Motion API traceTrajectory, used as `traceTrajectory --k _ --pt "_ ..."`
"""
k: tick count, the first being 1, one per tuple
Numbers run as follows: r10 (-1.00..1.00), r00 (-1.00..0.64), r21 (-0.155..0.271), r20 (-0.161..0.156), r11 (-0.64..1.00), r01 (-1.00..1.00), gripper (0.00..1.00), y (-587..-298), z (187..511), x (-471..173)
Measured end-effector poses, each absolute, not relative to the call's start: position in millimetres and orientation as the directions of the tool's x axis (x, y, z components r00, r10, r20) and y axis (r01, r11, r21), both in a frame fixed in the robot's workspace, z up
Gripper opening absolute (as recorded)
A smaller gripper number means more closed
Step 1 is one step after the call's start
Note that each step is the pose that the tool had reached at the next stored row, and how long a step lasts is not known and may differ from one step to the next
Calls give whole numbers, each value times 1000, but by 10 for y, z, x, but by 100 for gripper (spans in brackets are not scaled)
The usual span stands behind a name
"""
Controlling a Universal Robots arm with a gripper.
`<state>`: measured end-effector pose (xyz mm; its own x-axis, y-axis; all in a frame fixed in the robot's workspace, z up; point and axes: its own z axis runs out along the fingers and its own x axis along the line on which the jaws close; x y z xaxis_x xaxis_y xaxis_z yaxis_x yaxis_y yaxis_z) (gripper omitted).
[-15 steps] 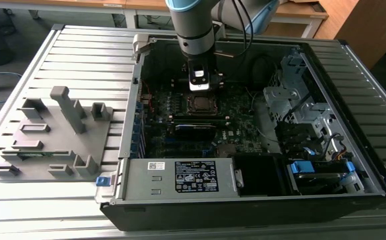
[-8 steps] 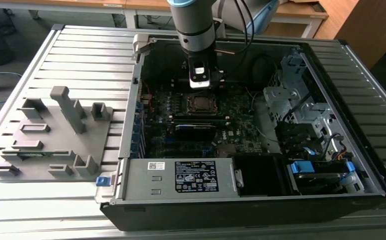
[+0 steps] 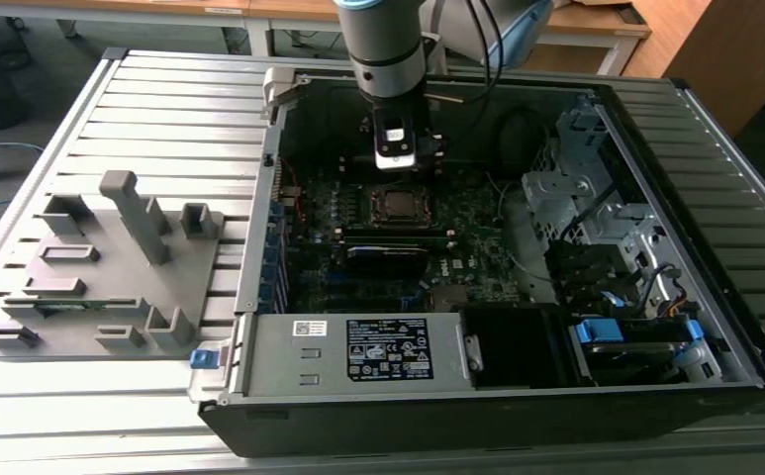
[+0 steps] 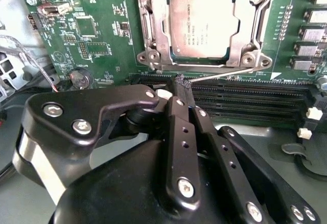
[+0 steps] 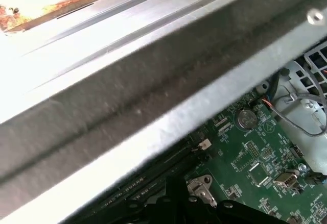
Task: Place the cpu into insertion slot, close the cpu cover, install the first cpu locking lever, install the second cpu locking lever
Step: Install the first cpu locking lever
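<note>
The cpu point(image 4: 203, 24) sits in the insertion slot point(image 3: 396, 204), at 6 o'clock from the arm point(image 3: 389, 49) in the exterior view, the cpu cover point(image 4: 246, 38) down, while the gripper point(image 4: 182, 83), pinched together and seemingly empty, touches one thin locking lever point(image 4: 225, 73), so latching looks unfinished.

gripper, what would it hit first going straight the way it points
Most likely the thin locking lever, which lies right at the tip of the gripper, beside the cpu cover; depth is unclear.
</note>
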<state>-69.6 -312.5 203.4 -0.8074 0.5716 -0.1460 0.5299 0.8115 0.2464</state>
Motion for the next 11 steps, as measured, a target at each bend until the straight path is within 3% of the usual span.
traceTrajectory --k 11 --pt "572 -807 246 -146 811 530 11 -3081 2034 -696"
